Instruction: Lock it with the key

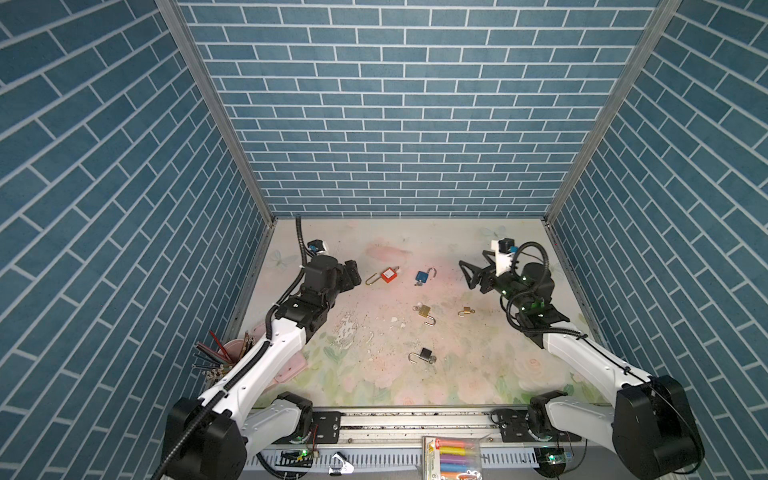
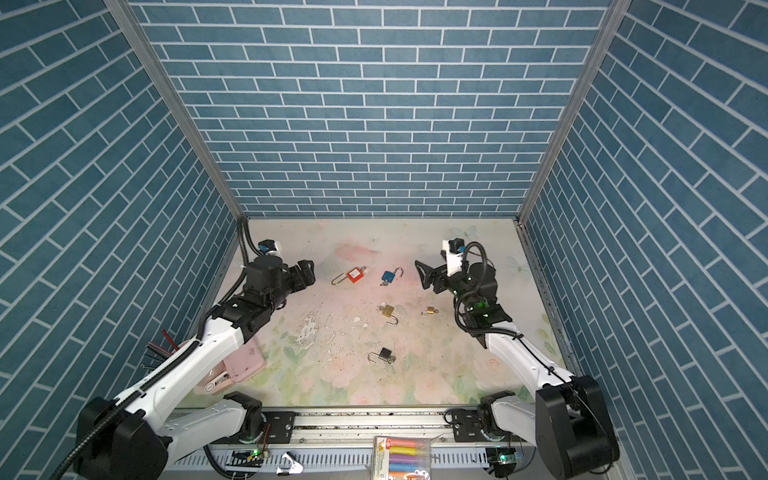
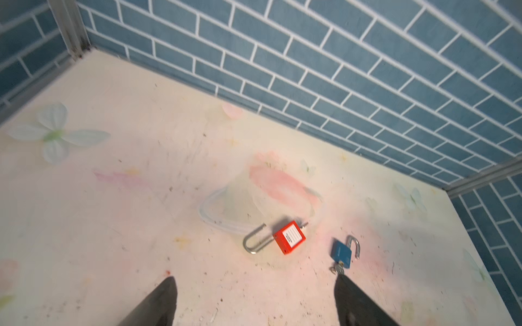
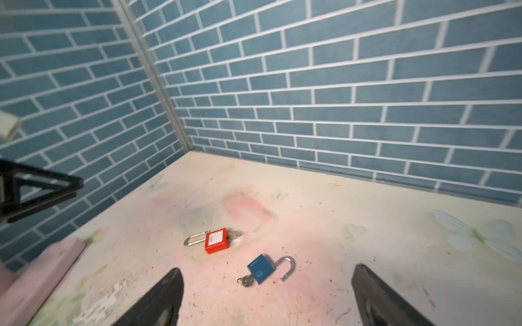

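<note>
Blue padlock (image 4: 260,268) with key (image 4: 245,280), shackle (image 4: 293,265) open

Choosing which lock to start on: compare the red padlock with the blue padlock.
Colour: the red padlock is orange-red with a white label; the blue padlock is plain blue. Shackle: the red one's is long and narrow, the blue one's short and rounded. Place: in both top views the red one lies nearer the left gripper, the blue one nearer the middle. Both lie flat on the table, ungripped.
</note>
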